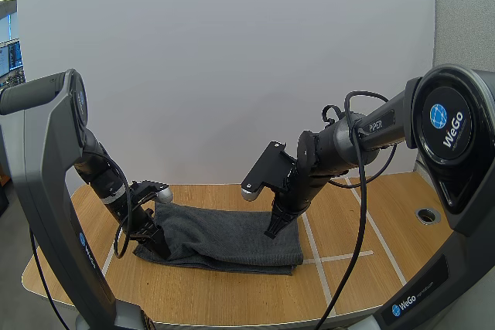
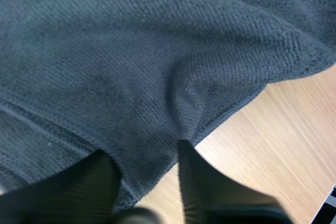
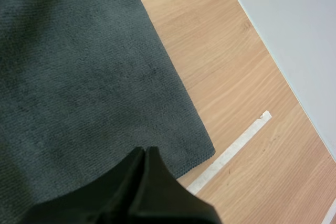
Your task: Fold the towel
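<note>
Here, the rounded light-wood table (image 1: 363, 214) is carrying a dark grey terry towel (image 1: 224, 237), which is lying as a long, already doubled band across its middle, with layered edges showing along the near side. My left gripper (image 1: 151, 237) is sitting low at the towel's left end and my right gripper (image 1: 274, 226) is hovering over the cloth nearer its right end. The left wrist view is giving what the high view is hiding: the left gripper (image 2: 144, 150) is standing with its fingers apart, straddling a puckered hem (not yet clamped, as I judge). The right wrist view is showing the right gripper (image 3: 144, 153) as one closed wedge holding nothing, over the towel (image 3: 79, 77) and near its corner beside a thin strip of white tape (image 3: 231, 150). The risk, I think, is that the left fingers are catching only some of the layers, so a lift is peeling the stack apart or dragging the band askew.
</note>
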Available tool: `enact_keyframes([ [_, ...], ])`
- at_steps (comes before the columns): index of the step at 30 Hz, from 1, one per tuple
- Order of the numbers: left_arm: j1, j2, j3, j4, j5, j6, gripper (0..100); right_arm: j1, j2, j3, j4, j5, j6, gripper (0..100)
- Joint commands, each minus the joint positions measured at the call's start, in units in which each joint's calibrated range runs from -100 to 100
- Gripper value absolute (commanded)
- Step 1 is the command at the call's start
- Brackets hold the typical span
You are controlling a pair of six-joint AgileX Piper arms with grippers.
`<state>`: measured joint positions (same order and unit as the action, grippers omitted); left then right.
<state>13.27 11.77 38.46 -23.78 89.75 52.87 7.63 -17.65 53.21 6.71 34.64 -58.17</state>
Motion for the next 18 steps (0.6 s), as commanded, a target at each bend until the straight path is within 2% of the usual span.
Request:
enact_keyframes([
  [1,0.07,0.2,-0.1,-0.6,4.8,0.2,14,-0.2,-0.2,0.2,0.0,1.6,-0.4,0],
  [2,0.07,0.2,-0.1,-0.4,5.6,0.2,3,-0.2,-0.2,0.2,0.0,1.8,-0.4,0],
  [3,0.07,0.2,-0.1,-0.3,5.9,0.2,0,-0.2,-0.2,0.2,0.0,1.9,-0.4,0],
  [11,0.31,-3.3,-6.0,2.6,10.2,-2.8,0,-0.2,-0.2,0.2,0.0,3.0,-0.7,0],
  [14,1.15,-5.3,-8.7,2.6,10.2,-2.8,0,-0.2,-0.2,0.2,0.1,3.0,-0.7,0],
  [18,3.03,-6.1,-9.3,3.6,10.2,-2.8,0,-0.2,-0.2,0.2,0.2,3.0,-0.7,0],
])
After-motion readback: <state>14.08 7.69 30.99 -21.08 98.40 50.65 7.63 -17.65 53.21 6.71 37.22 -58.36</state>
